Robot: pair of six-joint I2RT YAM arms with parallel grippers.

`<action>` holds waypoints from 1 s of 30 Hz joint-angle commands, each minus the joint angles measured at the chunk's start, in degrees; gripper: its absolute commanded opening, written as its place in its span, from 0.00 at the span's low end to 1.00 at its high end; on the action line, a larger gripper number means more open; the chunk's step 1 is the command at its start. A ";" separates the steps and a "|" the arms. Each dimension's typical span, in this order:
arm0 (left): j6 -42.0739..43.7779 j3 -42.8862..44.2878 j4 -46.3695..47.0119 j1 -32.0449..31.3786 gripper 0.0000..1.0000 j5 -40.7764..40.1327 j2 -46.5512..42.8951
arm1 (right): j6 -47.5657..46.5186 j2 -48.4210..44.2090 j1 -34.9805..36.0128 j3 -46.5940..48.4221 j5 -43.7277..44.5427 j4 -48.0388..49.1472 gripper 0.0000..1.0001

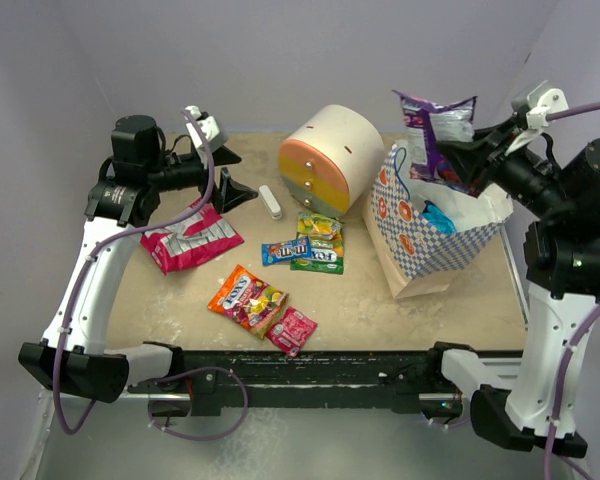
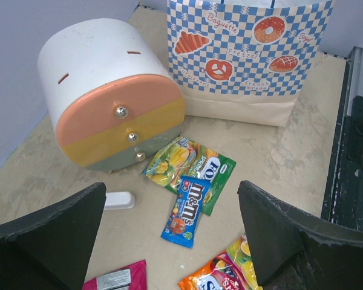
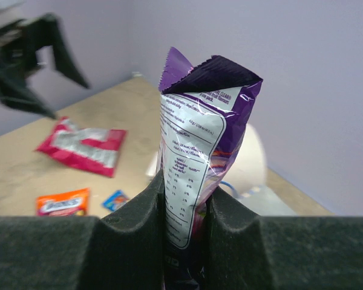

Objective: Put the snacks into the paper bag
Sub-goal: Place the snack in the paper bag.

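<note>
Pinched upright in the right claw (image 3: 184,196) above the paper bag (image 1: 420,245) by the desk's (image 1: 430,320) right edge, the purple packet (image 1: 435,130) could catch the rim when released and drop outside, while the left claw (image 2: 172,190) hangs spread.

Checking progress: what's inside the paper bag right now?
Through the open mouth of the paper bag the top view shows one blue packet. Anything deeper is hidden by the bag's walls. The purple packet is pinched in the right gripper.
</note>
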 commanded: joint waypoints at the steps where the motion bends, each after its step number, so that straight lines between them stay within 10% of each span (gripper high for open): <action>1: 1.51 -0.38 1.42 0.33 0.94 -0.13 -0.99 | -5.78 -0.92 -1.59 -0.49 19.41 -3.18 0.16; 13: 2.25 -1.24 1.35 0.33 0.95 -0.68 -1.47 | -18.98 1.07 -2.18 -8.70 28.65 -13.03 0.13; 30: 1.76 -2.14 1.85 0.33 0.95 -0.56 -1.38 | -31.97 23.23 -1.96 0.33 15.13 -31.95 0.15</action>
